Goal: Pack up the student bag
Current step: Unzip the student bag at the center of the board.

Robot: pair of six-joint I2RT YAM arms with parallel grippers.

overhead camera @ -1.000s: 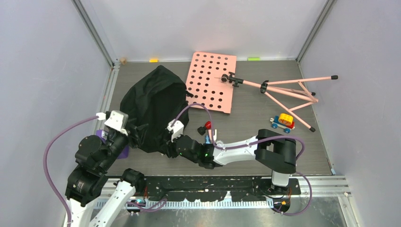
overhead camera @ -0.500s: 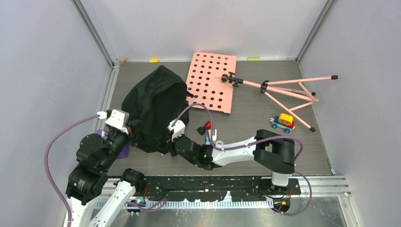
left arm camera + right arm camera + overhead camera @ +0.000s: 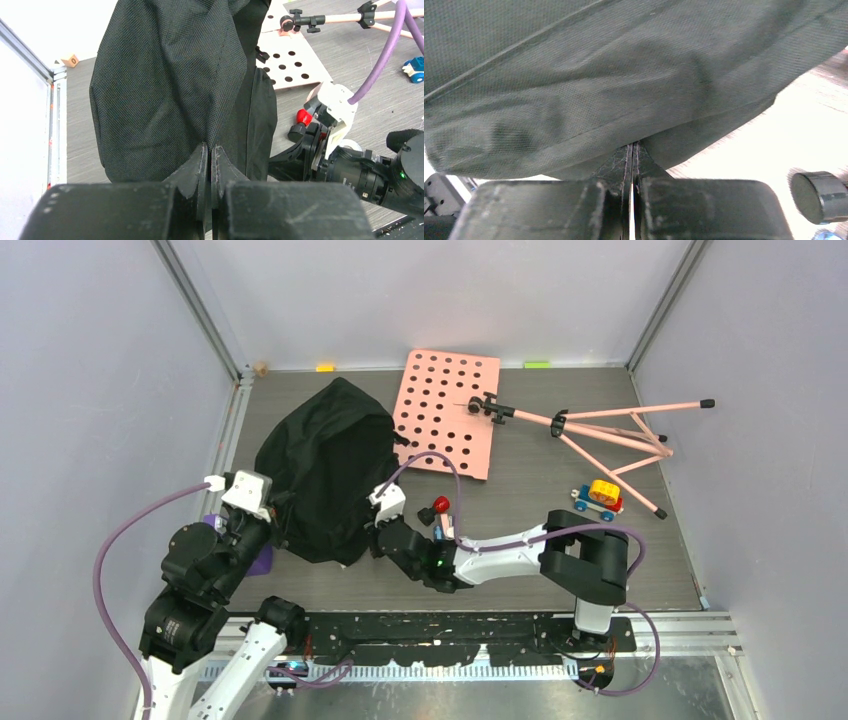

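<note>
Top external view: the bag (image 3: 325,465) is held up by the left tool, a black shape directly ahead of both tools, which meet its near edge from either side. The left tool (image 3: 278,528) is at the bag's near left corner; the right tool (image 3: 368,538) reaches across from the right arm's base to the near right corner. The bag fills the space between them and runs away from them towards the back wall.

The left wrist view shows the left tool (image 3: 210,150) with its jaws pressed together, no gap showing, and a fold of the bag (image 3: 165,85) rising straight from the tips. The black weave hangs slack to both sides of that fold. To this tool's right sits the right arm's wrist, and just past it a red knob (image 3: 301,117).

The right wrist view is very close and partly washed out. The right tool (image 3: 631,146) has its jaws closed to a thin slit, and the bag (image 3: 599,75) hangs directly over the tips; it seems to nip the lower hem, though the blur makes that hard to confirm.

Beyond the bag and to the right of both tools, a pink board (image 3: 450,410) with round holes lies flat, touching the bag's far right side. A pink stand (image 3: 600,425) rests partly on that board, legs splayed further right. A toy car (image 3: 598,498) lies well to the right of the right tool, near the stand's legs.
</note>
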